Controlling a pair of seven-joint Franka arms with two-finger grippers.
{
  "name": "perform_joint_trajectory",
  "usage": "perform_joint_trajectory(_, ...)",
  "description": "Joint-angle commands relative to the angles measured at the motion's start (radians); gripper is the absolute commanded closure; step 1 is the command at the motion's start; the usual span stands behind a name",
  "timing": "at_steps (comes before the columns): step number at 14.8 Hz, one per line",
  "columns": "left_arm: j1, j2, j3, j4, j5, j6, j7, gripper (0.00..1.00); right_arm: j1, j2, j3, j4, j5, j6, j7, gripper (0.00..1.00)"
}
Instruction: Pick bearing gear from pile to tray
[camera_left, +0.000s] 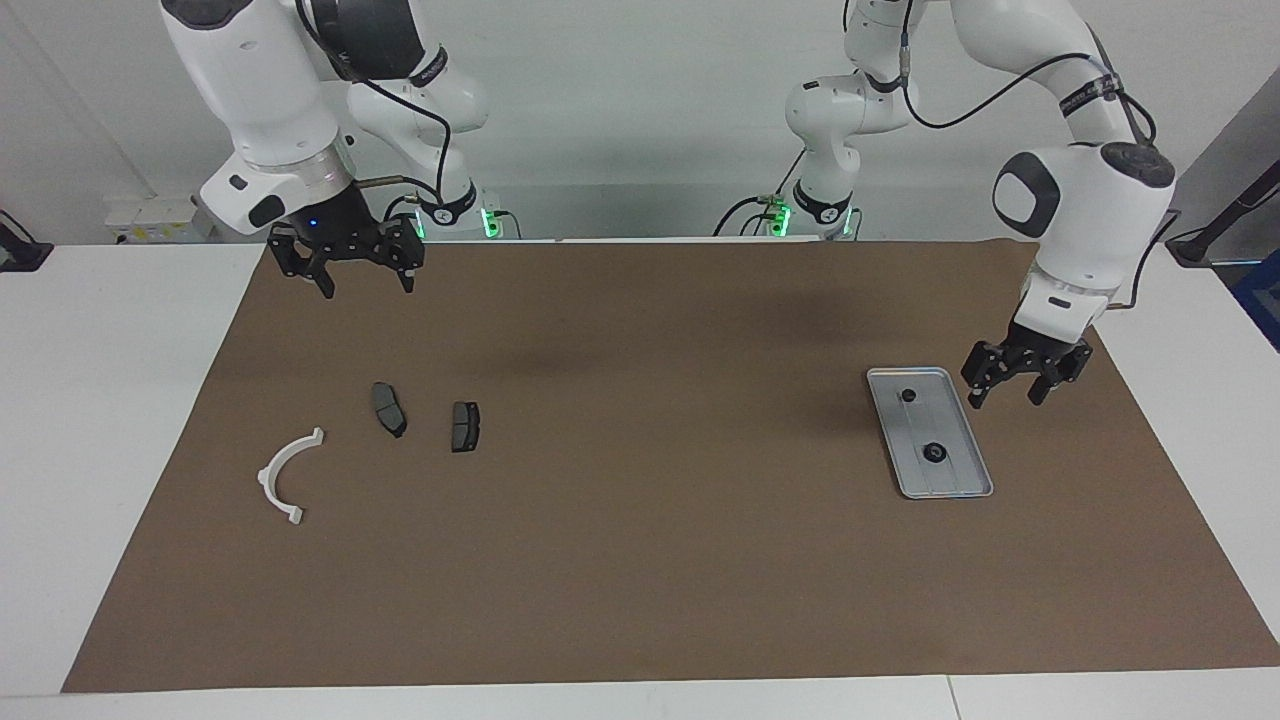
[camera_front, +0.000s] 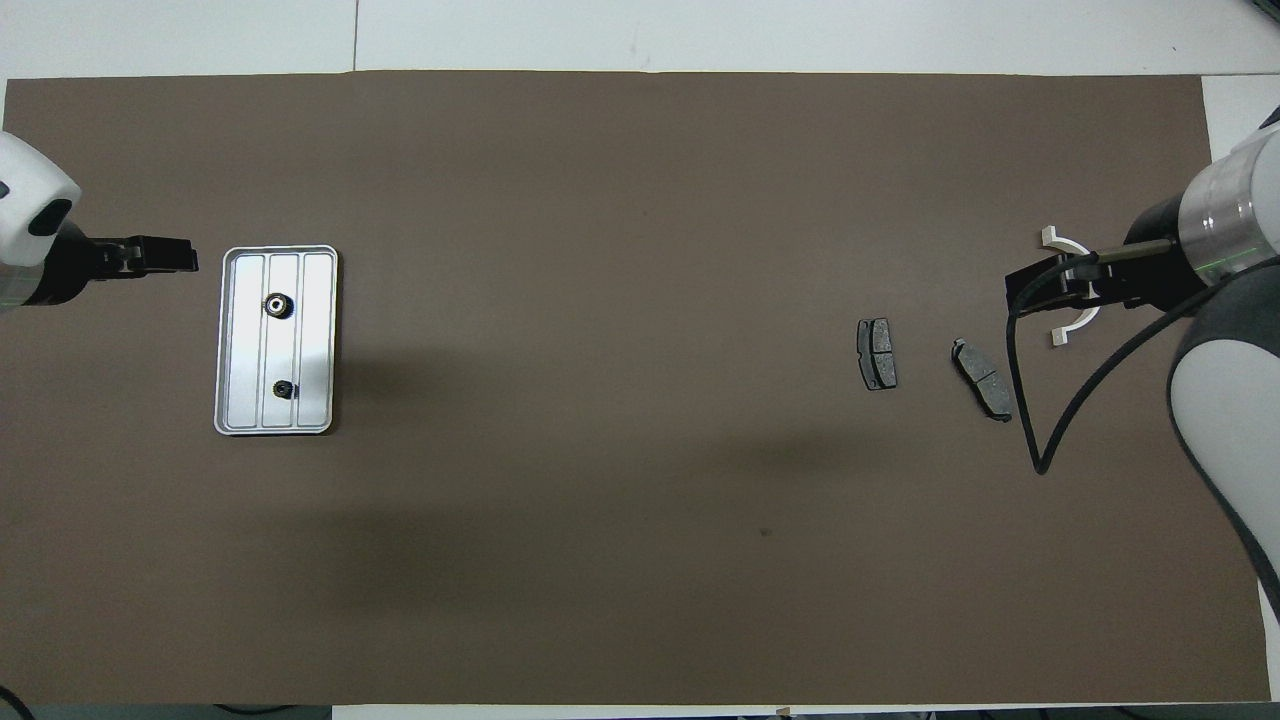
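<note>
Ribbed silver metal tray (camera_left: 945, 480) with two round black gears (camera_left: 935, 453), left claw (camera_left: 1012, 392) released beside it.

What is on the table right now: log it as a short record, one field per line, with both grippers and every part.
tray: flat silver-grey metal tray at the left arm's end of the table
in tray: two small black round gears, one farther from the robots than the other
left gripper: open, empty, raised beside the tray
right gripper: open, empty, waiting in the air
pile: white curved arc bracket and two dark grey brake-pad plates at the right arm's end
surface: brown mat
</note>
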Motion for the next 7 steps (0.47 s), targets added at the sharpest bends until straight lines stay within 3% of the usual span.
perform_joint_trajectory(1,0.004,-0.007,0.000,0.114,-0.017,-0.166,-0.069,0.00,-0.006,-0.017,0.005,-0.020,-0.022,0.018,0.020,0.00)
perform_joint_trajectory(7,0.001,-0.044,0.000,0.211,-0.017,-0.378,-0.100,0.00,-0.009,-0.017,0.005,-0.020,-0.022,0.018,0.018,0.00)
